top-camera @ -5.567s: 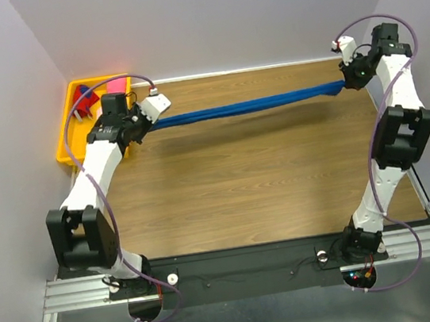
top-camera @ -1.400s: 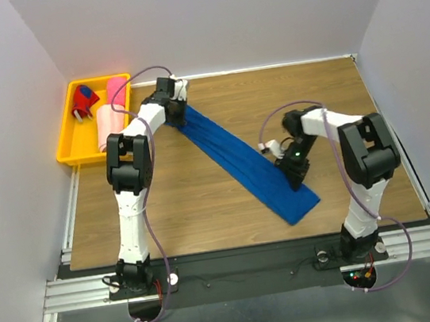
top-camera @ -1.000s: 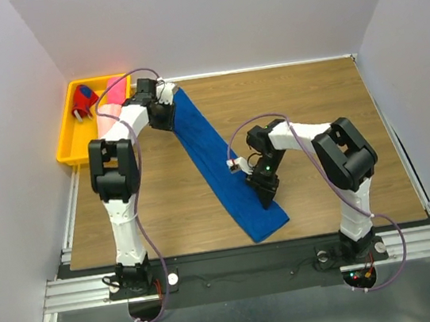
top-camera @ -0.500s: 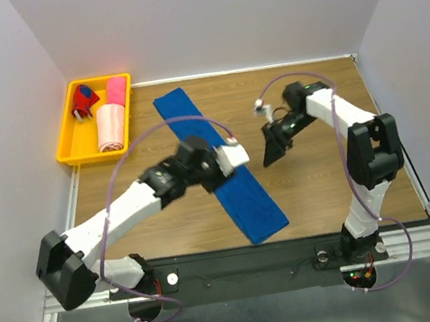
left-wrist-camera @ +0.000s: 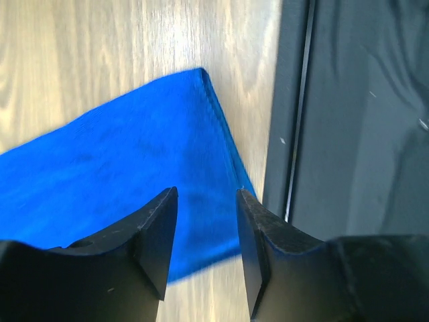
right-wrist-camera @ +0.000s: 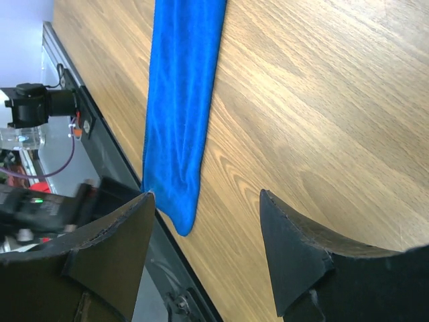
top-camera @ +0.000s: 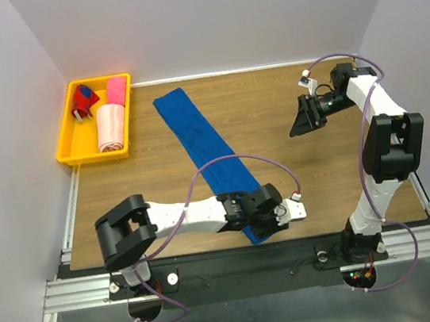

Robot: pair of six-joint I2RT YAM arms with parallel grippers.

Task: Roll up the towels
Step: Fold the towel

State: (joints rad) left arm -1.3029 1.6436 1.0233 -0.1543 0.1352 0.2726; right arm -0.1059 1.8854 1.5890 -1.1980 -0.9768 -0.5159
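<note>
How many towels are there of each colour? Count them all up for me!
Blue towel: 1, lying flat on the table
Hot pink towel: 1, in the yellow tray
Pale pink towel: 1, in the same tray
Total: 3 towels

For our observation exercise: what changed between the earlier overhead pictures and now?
The blue towel, first stretched between both grippers, was laid diagonally on the table and released. The left gripper moved to its near end; the right gripper withdrew to right of centre. The yellow tray stayed put.
</note>
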